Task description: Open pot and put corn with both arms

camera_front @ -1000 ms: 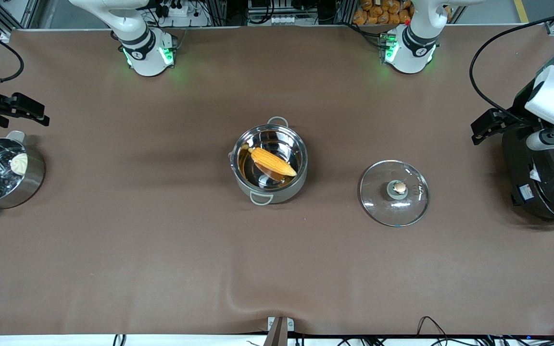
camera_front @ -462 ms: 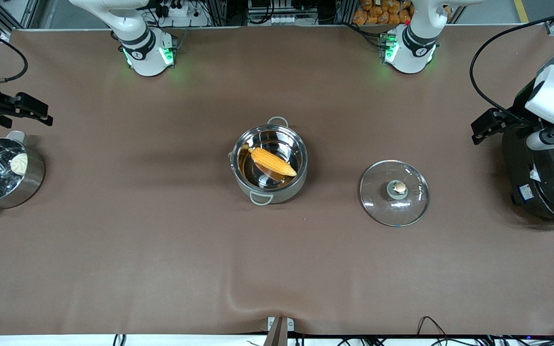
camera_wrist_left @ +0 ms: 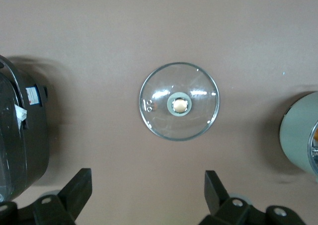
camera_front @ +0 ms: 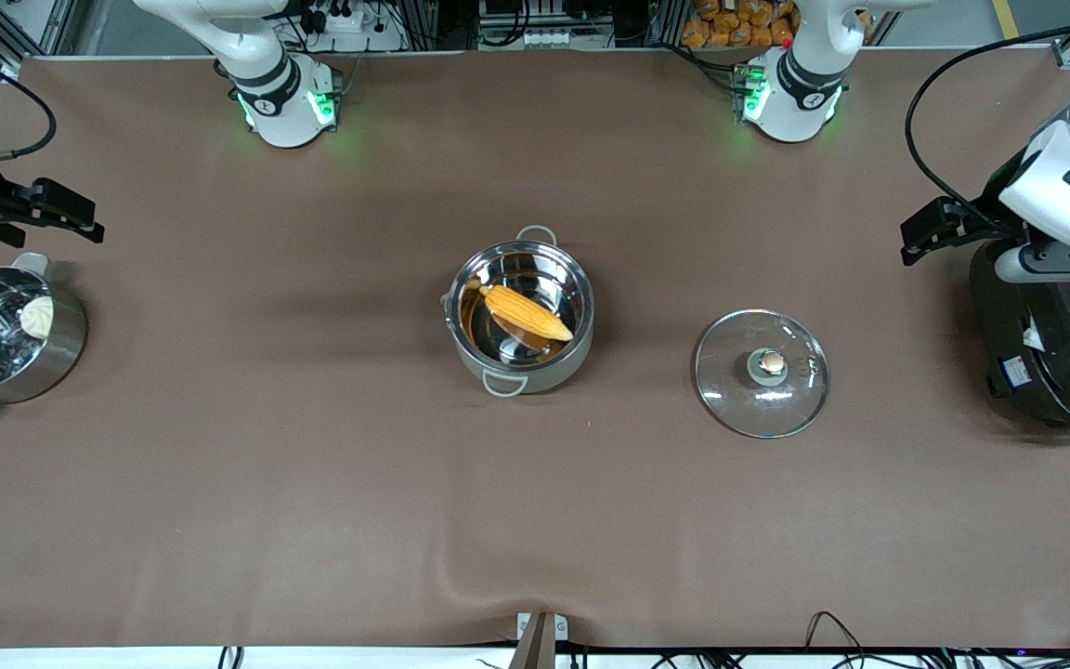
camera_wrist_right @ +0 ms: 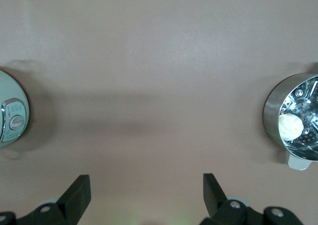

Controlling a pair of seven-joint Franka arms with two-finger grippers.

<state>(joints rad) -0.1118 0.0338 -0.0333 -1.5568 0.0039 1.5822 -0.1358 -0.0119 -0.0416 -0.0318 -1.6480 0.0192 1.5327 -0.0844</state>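
Observation:
The shiny steel pot (camera_front: 546, 375) stands open in the middle of the table. The yellow-orange corn (camera_front: 528, 313) lies slanted inside it. The glass lid (camera_front: 730, 395) with its copper-toned knob (camera_front: 770, 362) lies flat on the table beside the pot, toward the left arm's end. My left gripper (camera_front: 918, 240) is open and empty, up by the black cooker; its wrist view shows the lid (camera_wrist_left: 158, 116) and the pot's wall (camera_wrist_left: 297, 133) below its open gripper (camera_wrist_left: 148, 185). My right gripper (camera_front: 80, 219) is open and empty at the right arm's end (camera_wrist_right: 146, 187).
A steel steamer pot (camera_front: 66, 348) with a white bun (camera_front: 36, 316) stands at the right arm's end, also seen in the right wrist view (camera_wrist_right: 273, 111). A large black cooker (camera_front: 1046, 372) stands at the left arm's end. A pale round appliance (camera_wrist_right: 9, 116) shows in the right wrist view.
My left gripper has drawn slightly back beside the black cooker. My right gripper has shifted a little. Pot, corn and lid have not moved.

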